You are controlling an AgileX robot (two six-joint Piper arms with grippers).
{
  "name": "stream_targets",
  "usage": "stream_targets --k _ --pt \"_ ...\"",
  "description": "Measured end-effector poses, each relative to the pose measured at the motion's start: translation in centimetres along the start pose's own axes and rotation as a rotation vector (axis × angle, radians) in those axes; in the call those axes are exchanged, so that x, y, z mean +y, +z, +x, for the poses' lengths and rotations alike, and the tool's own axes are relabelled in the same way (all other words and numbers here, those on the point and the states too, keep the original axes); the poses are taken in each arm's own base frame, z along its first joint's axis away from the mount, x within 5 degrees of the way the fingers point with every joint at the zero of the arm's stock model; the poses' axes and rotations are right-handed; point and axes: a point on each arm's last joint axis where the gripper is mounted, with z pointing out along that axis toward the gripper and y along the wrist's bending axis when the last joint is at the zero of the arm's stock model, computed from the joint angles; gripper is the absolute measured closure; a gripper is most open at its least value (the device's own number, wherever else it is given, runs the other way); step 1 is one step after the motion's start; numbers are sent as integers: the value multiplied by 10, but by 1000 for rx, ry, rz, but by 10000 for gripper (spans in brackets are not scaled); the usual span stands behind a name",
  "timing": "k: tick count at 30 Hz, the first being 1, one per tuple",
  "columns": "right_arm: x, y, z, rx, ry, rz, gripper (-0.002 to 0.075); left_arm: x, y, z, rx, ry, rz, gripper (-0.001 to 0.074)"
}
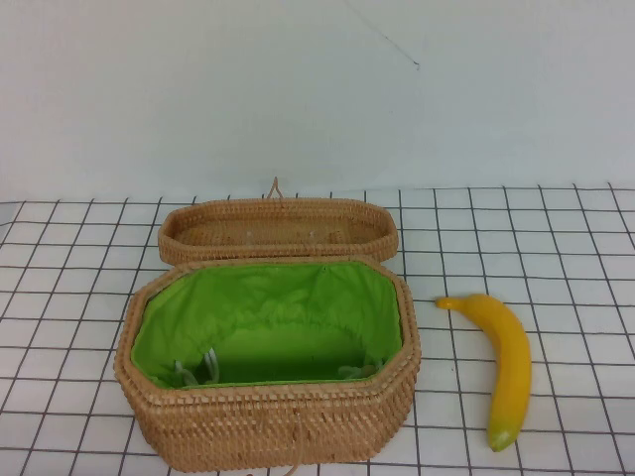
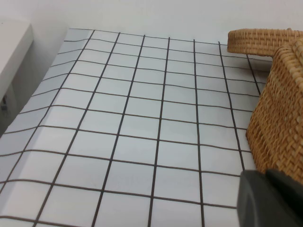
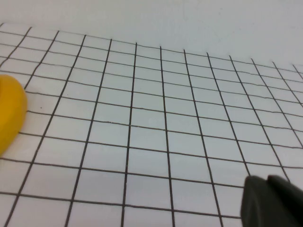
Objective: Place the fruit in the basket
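Neither arm shows from the raised camera. Only a dark edge of the left gripper (image 2: 270,198) and of the right gripper (image 3: 272,201) appears above the counter in each wrist camera.

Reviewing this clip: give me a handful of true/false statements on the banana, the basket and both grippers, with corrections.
1. The basket is open, its lid lying behind it. True.
2. The banana is inside the basket. False: it lies on the grid mat to the basket's right.
3. The left gripper is holding the banana. False: only a dark edge of it shows in its wrist view, beside the basket wall, away from the banana.
4. The basket has a green lining. True.
5. The right gripper is near the banana. True: the banana's edge shows in its wrist view.
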Motion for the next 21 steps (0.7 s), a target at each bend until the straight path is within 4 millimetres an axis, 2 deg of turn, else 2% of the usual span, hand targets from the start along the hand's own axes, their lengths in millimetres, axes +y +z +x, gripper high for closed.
stream_targets --k 5,9,11,15,21 --pt "0 0 -2 -25 6 -2 728 0 0 0 0 0 0 734" --pt "0 -1 -11 -123 30 -4 728 0 0 0 0 0 0 734" --pt "0 -2 -18 -199 83 -11 728 0 0 0 0 0 0 734" --pt "0 -6 -32 -357 294 -54 728 0 0 0 0 0 0 734" --pt "-1 -10 -42 -481 306 -67 728 0 0 0 0 0 0 734"
